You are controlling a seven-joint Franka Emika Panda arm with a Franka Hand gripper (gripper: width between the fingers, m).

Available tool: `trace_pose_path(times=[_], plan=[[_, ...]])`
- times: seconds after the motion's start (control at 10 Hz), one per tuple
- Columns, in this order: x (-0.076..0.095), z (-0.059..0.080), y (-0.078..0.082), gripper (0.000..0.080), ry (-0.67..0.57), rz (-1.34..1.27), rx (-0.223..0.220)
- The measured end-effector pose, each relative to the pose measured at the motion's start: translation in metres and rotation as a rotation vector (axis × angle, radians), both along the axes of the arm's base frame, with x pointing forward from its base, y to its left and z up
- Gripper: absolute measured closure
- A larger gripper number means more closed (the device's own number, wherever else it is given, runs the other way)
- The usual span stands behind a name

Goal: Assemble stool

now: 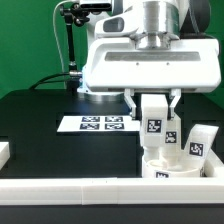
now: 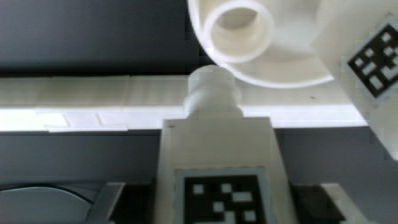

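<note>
Black desk [image 1: 40, 115], marker board [image 1: 98, 123] mid-desk; near its front border rail [image 1: 60, 192], the gripper [image 1: 154, 107] clamps a tagged stool leg [image 1: 154, 120] upright above the round seat [image 1: 172, 168].

Black table [image 1: 35, 120], marker board [image 1: 98, 124], round seat [image 1: 170, 168], white border rails [image 1: 60, 193]

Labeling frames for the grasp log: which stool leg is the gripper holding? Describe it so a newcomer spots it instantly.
Start in the exterior view at the big white robot head, then drop to the gripper beneath it. The leg is the upright white block clamped between the fingers, directly over the round seat. Unlike the two loose legs at the exterior view's right, it hangs in the gripper.
</note>
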State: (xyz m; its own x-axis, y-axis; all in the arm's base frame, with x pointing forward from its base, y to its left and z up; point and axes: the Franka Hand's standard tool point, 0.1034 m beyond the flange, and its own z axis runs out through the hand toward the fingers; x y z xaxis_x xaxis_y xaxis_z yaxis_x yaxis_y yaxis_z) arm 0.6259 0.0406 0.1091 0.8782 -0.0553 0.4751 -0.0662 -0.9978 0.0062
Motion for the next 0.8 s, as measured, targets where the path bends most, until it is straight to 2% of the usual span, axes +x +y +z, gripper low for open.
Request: trace_pose_path(times=[0.2, 0.6, 0.8], plan=[[-0.005, -0.001, 0.008, 0.0462, 0.001, -0.02, 0.027], [-0.005, -0.004, 0.009, 0.0462, -0.008, -0.021, 0.026], [-0.008, -0.014, 0.015, 0.0462, 0.004, -0.014, 0.023]])
